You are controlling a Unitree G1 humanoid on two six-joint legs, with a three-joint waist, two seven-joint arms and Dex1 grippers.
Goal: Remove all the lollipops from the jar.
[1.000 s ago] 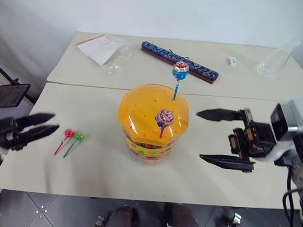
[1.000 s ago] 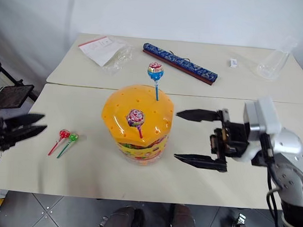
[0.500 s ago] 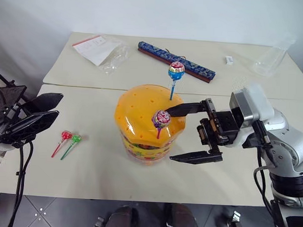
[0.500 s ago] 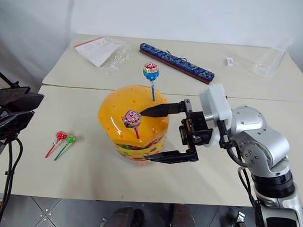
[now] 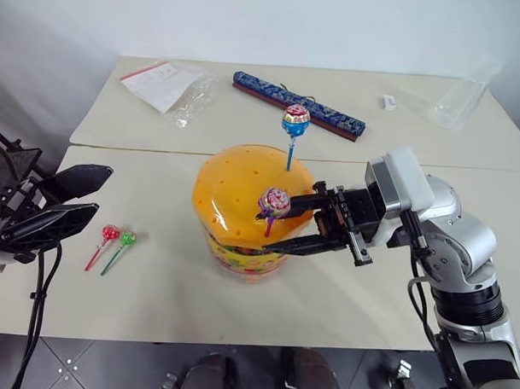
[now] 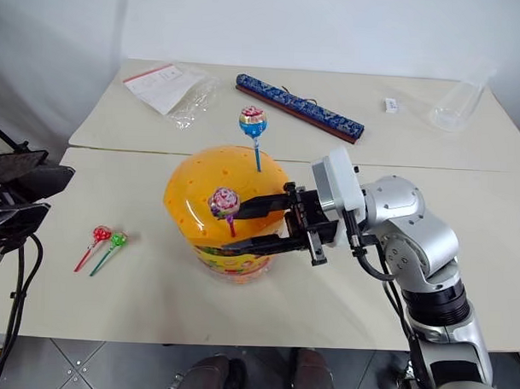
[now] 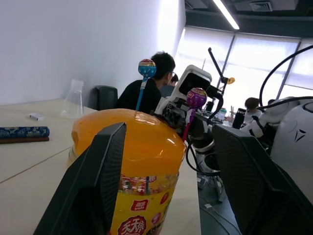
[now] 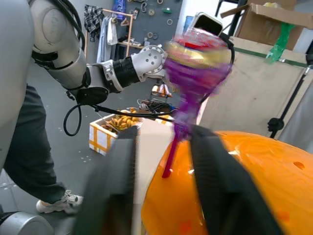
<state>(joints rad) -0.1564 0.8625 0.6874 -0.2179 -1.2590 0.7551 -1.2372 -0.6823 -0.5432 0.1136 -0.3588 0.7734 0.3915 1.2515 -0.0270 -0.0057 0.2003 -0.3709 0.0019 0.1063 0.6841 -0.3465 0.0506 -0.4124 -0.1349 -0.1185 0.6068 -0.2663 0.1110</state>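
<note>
The jar [image 5: 246, 213] looks like a big hamburger. It stands in the middle of the near table [image 5: 154, 302], closer to the back edge than the front edge. Its orange lid [image 5: 234, 189] has many small holes.

Two lollipops stick up out of the lid. The purple lollipop [image 5: 273, 201] stands on the side of the lid that faces the front edge. The blue lollipop [image 5: 295, 121] stands taller, at the back of the lid.

The right gripper [image 5: 276, 222] reaches in from the right side. Its two black fingers [image 8: 215, 181] have the purple stick between them, just under the candy. They are close together, but there is a gap, and I cannot tell if they pinch the stick.

The left gripper [image 5: 80, 197] hangs past the left edge of the table. Its two fingers [image 7: 105, 171] are spread apart and hold nothing. They point at the jar.

The red lollipop [image 5: 110, 234] and the green lollipop [image 5: 127, 238] lie flat near the left edge, side by side and touching.

On the far table [image 5: 416, 132] a long blue box [image 5: 297, 104] lies in the middle. A clear bag with a paper [image 5: 166, 80] lies near the back left corner. A clear plastic cup [image 5: 458, 103] stands upside down near the back right corner, with a small white thing [image 5: 388, 102] close by.
</note>
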